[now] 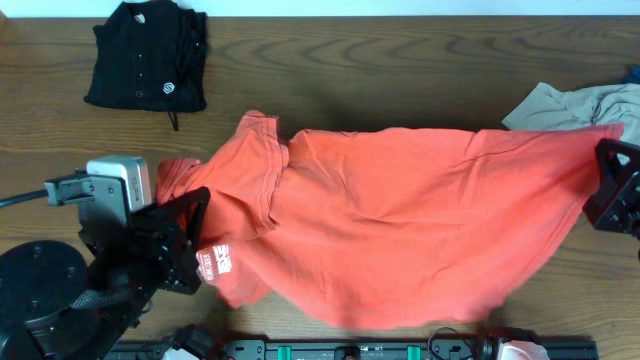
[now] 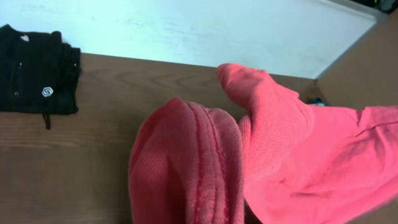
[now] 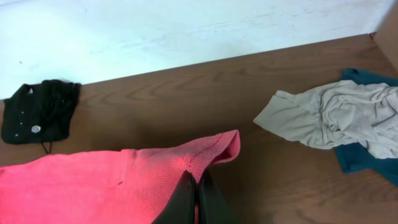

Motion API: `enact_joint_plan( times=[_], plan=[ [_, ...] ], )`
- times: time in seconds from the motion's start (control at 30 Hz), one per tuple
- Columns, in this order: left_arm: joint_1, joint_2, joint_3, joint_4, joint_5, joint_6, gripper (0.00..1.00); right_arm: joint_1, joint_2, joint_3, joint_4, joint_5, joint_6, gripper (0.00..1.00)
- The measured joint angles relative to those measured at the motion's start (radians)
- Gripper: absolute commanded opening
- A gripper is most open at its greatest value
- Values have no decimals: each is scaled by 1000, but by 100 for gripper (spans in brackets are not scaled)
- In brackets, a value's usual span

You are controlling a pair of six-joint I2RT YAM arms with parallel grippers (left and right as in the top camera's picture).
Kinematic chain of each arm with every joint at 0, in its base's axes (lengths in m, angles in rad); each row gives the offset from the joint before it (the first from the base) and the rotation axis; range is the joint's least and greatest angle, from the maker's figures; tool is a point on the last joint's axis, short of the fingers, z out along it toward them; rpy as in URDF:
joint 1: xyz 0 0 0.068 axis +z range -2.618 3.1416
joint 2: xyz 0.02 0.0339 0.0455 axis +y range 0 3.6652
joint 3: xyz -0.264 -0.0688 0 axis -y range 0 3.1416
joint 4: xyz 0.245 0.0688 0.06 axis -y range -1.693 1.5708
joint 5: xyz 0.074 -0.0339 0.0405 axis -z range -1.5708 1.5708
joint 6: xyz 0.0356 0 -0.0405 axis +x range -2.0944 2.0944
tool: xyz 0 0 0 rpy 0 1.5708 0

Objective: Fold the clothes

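A red-orange T-shirt (image 1: pixel 400 220) from the clothes hangs stretched above the table, with white lettering (image 1: pixel 216 262) at its lower left. My left gripper (image 1: pixel 197 203) is shut on the bunched sleeve end. That cloth (image 2: pixel 186 168) fills the bottom of the left wrist view and hides the fingers. At the table's right edge my right gripper (image 1: pixel 608 168) is shut on the shirt's hem. The right wrist view shows the two black fingers of the right gripper (image 3: pixel 198 182) pressed together on the T-shirt's (image 3: pixel 124 180) edge.
A folded black buttoned shirt (image 1: pixel 147 55) lies at the back left. It also shows in both wrist views, black shirt (image 2: pixel 37 78) and black shirt (image 3: pixel 37 112). A crumpled pale grey piece (image 1: pixel 570 105) lies over a blue piece (image 3: pixel 360 158) at the back right.
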Motion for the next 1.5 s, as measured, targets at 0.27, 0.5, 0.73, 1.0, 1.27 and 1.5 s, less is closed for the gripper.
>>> enact_joint_plan(
  times=[0.27, 0.5, 0.73, 1.0, 1.27, 1.5],
  plan=[
    [-1, 143, 11, 2, -56, -75, 6, 0, 104, 1, 19, 3, 0, 1],
    [0, 430, 10, 16, -161, -158, 6, 0, 322, 2, 74, 3, 1, 1],
    [71, 712, 9, 122, -229, -188, 6, 0, 554, 1, 198, -10, 1, 1],
    [201, 1000, 9, 364, -263, -149, 15, 2, 799, 1, 373, -60, 1, 1],
    [250, 1163, 9, 601, -272, -42, 31, 42, 1014, 1, 516, -72, 1, 2],
    [251, 1231, 9, 699, -279, 31, 80, 90, 1127, 1, 592, 11, 4, 19]
  ],
)
